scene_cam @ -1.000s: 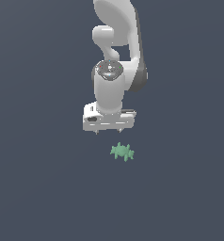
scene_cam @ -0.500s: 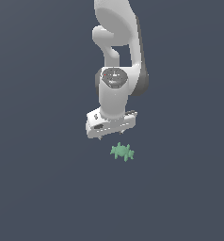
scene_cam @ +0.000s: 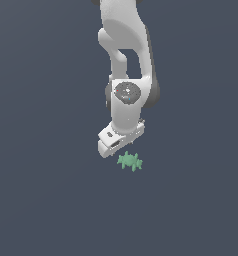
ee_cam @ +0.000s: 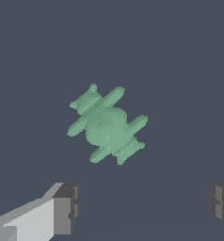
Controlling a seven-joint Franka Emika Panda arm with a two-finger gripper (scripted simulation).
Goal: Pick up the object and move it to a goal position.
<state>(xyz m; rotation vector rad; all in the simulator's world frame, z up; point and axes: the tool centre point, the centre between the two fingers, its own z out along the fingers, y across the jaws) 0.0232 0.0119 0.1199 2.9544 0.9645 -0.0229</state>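
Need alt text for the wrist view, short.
A mint-green spiky lump lies on a dark grey floor, untouched. The gripper is open, its two jaws set wide apart at the frame edge, neither touching the lump.

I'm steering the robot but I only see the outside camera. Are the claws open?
Observer: Yes. In the wrist view the gripper stands open, its two dark fingertips wide apart with bare floor between them.
Operator: Is the green thing between them?
Observer: No. The green object lies beyond the fingertips, touching neither.
Operator: What shape is it close up?
Observer: A round middle crossed by parallel ridges with knobby ends, sitting slantwise to the line between the fingers.
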